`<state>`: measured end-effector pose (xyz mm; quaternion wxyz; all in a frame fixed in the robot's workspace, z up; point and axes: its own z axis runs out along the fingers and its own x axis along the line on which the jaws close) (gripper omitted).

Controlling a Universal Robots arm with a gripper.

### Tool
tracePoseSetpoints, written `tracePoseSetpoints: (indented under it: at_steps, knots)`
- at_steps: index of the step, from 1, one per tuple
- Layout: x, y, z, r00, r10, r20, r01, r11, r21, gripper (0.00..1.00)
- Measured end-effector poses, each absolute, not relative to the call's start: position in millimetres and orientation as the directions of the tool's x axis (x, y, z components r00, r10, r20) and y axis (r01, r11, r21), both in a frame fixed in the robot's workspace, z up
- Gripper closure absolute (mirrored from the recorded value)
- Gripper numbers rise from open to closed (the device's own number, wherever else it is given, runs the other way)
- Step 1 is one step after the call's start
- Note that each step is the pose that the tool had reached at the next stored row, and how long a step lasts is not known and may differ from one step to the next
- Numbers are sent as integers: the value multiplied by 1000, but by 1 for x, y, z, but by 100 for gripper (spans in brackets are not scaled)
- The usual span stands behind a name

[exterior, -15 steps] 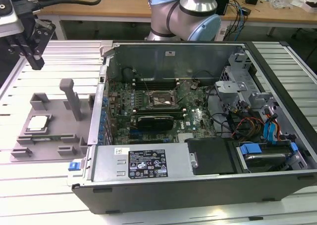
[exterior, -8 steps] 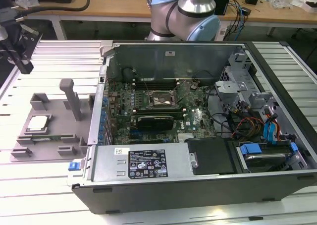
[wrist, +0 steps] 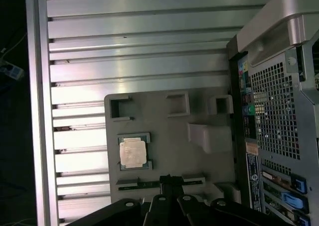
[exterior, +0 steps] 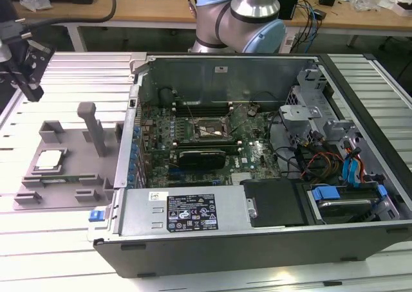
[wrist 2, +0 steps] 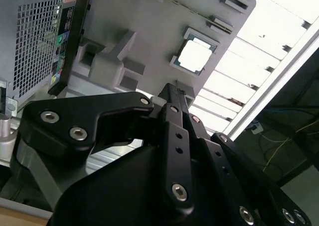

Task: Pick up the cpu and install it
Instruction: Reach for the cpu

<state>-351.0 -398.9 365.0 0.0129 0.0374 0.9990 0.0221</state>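
Note:
The cpu [exterior: 50,160] is a small square chip with a pale silvery top. It lies flat in a recess of the grey plastic fixture [exterior: 77,176] at the exterior view's left. It also appears in both wrist views, cpu [wrist 2: 195,55] and cpu [wrist: 133,152]. My black gripper [exterior: 32,86] hangs in the air above the table beyond the fixture, apart from the chip. In both wrist views the gripper [wrist: 166,179] [wrist 2: 170,89] has its fingers together, shut with nothing between them. The dark socket frame [exterior: 207,130] sits on the motherboard inside the open case.
The open computer case [exterior: 257,224] lies on the slatted aluminium table [exterior: 58,240], right beside the fixture. An upright grey post [exterior: 94,128] rises from the fixture near the case wall. Cables, drive bays and blue clips fill the case's right side. A cluttered workbench [exterior: 161,6] stands behind.

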Motion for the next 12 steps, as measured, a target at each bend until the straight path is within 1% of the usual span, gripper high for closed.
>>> tracePoseSetpoints:
  at_steps: [4, 12]
  knots:
    - [-351, -400, 350, -997, 75, -24, 74, 996, 45, 89]
    - [-352, -402, 334, -997, 75, -24, 74, 996, 45, 89]
